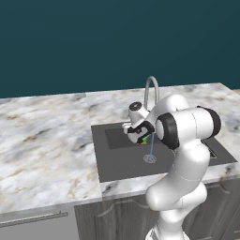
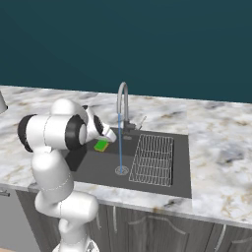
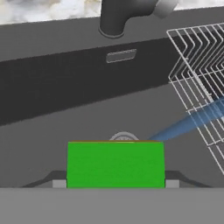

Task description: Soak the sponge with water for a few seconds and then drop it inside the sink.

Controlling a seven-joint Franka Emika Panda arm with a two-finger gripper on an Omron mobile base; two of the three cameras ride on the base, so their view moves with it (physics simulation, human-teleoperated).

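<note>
The small bright green rectangular sponge (image 3: 115, 164) is clamped between the gripper's (image 3: 115, 183) fingers over the wide dark grey recessed sink (image 3: 65, 118). It appears to be held just beside the thin pale-blue water stream (image 2: 120, 142), though contact cannot be confirmed. Soaking is judged over; next, release into the basin is called for.

counter (image 2: 216, 147): marble, grey-veined | sink (image 2: 182, 172): recessed in it | faucet (image 2: 122, 101): at sink's back rim
</note>
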